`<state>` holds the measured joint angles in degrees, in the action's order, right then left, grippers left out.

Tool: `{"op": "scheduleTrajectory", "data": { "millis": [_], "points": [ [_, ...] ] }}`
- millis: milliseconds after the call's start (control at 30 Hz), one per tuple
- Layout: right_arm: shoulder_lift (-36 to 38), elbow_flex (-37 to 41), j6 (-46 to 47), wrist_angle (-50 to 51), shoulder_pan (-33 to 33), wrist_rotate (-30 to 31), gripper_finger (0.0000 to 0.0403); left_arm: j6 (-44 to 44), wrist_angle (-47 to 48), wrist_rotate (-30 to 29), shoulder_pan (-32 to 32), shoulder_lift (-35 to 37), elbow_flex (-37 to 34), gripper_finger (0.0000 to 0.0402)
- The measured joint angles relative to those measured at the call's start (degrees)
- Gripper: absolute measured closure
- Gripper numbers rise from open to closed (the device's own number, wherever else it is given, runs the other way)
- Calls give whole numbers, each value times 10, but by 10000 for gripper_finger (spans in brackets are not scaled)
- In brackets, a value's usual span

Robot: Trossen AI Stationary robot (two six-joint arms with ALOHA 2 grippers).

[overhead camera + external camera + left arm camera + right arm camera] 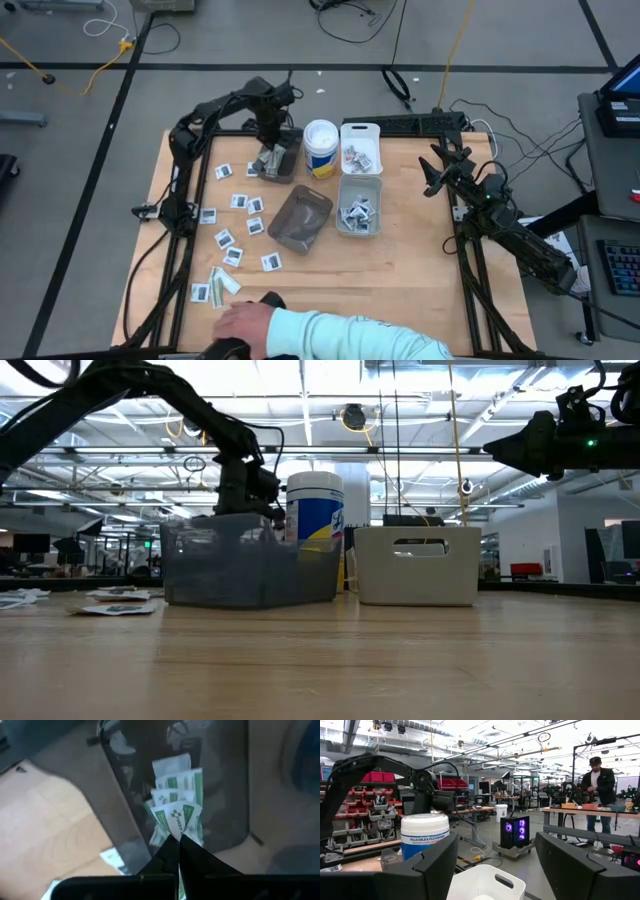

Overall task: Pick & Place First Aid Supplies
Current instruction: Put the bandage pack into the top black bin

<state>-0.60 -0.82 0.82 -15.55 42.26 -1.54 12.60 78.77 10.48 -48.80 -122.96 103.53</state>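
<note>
Left gripper (178, 839) is pinched fully shut on a green-and-white strip packet (181, 820), hanging over the far smoky bin (277, 160), where at least three more green strips (176, 782) already lie. Judging by that, sorting is underway but well short of finished. On the bare table beside the left arm I count roughly ten white square packets (240, 201) spread loose, and two or three green strips near the front edge (222, 282), close to a person's hand (243, 318). The nearer smoky bin (300, 218) looks empty. Two white bins stand to the right: the far one (361, 147) and the near one (360, 206) each hold a small heap of packets I cannot count. One white wipes canister (320, 147) stands between the bins. Right gripper (437, 170) waits with its fingers spread wide, holding nothing, raised above the table's right side.
</note>
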Motion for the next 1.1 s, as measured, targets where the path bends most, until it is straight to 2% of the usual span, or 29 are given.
{"op": "scheduleTrajectory", "data": {
  "millis": [167, 267, 400, 767, 933, 1100],
  "points": [
    [0, 0, 0, 0, 0, 0, 140, 5, -12, 0, 2, -6, -9, 401],
    [0, 0, 0, 0, 0, 0, 140, 5, -13, 0, 2, -6, -10, 386],
    [0, 0, 0, 0, 0, 0, 140, -6, -13, 0, 2, -6, -10, 339],
    [0, 0, 0, 0, 0, 0, 140, -14, -20, 0, 0, -2, -10, 173],
    [0, 0, 0, 0, 0, 0, 140, -4, -20, 0, 0, -1, -10, 135],
    [0, 0, 0, 0, 0, 0, 140, -7, -20, 12, 9, -1, -10, 127]
  ]
}}
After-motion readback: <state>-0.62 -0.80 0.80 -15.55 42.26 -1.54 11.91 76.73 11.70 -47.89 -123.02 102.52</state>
